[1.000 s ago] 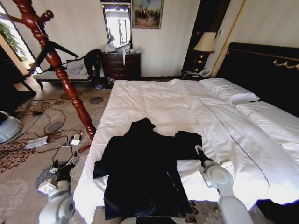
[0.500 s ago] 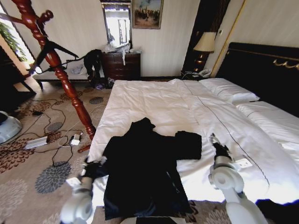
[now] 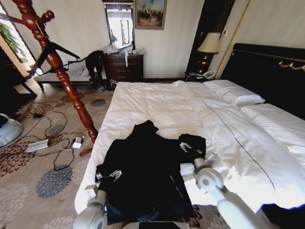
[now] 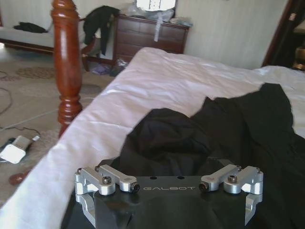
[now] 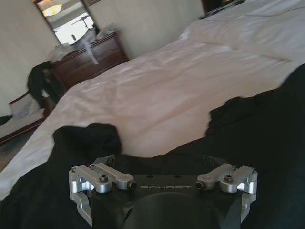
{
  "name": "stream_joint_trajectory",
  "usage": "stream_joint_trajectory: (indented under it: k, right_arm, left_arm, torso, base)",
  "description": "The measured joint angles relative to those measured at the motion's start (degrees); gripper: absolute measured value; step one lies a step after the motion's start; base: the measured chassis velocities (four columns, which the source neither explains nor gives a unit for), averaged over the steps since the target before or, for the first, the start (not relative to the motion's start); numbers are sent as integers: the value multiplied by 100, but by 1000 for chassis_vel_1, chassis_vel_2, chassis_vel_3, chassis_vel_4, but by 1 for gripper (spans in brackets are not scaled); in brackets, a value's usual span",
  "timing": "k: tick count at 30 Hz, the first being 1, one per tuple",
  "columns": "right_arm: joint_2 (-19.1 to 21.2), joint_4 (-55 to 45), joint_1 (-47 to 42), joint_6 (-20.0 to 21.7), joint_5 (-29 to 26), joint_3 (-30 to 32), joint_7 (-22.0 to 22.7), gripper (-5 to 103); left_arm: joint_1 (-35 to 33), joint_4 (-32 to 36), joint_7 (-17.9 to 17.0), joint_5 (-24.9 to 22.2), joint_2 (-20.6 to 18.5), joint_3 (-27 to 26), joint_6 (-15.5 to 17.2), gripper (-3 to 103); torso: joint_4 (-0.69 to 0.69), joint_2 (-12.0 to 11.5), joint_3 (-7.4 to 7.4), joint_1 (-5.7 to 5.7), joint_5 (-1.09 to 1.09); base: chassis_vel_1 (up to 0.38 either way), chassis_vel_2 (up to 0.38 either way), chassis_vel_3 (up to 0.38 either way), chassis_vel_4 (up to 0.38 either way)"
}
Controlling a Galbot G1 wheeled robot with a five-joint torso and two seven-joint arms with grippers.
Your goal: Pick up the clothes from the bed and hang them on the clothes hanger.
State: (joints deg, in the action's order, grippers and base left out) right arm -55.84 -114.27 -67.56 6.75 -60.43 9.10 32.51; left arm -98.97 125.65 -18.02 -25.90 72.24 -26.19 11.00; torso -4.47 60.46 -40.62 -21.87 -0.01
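Lying flat on the bed (image 3: 157,102), the clothes (image 3: 145,167) have both grippers over them, left (image 3: 108,177) and right (image 3: 187,148); neither grips them.

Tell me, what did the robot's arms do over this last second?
Both grippers moved inward over the black garment: the left gripper came from over the carpet to its left sleeve, the right gripper swung back from the white duvet to its right sleeve. The garment lies unlifted on the bed; the hanger stayed on the coat stand.
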Motion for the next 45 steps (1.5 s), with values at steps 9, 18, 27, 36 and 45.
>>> stream_joint_trajectory:
  k: [9, 18, 27, 36, 45]
  right_arm:
    - [-400, 485, 566, -82, 600, -764, -274, 100]
    - [-326, 137, 93, -93, 638, -296, -191, 100]
    - [-298, -71, -46, -68, 558, -40, -49, 100]
    - [-306, -135, -242, -32, 538, 55, 33, 100]
    - [-287, -233, -430, -12, 541, 195, 80, 100]
  left_arm:
    - [145, -351, -318, -389, 164, -201, 228, 100]
    - [229, -171, -632, -1152, 579, -533, 414, 100]
    - [182, -439, -658, -1314, 687, -549, 439, 100]
    - [317, -434, -584, -1417, 706, -528, 435, 77]
    - [528, -479, -627, -1694, 732, -503, 440, 44]
  torso:
    - [1, 0, 0, -1, 0]
    - [-1, 0, 1, 0, 2]
    - [1, 0, 0, 0, 0]
    - [0, 0, 1, 0, 1]
    - [0, 0, 1, 0, 0]
  base:
    - [0, 0, 0, 0]
    - [0, 0, 0, 0]
    - [0, 0, 0, 0]
    - [0, 0, 0, 0]
    - [0, 0, 0, 0]
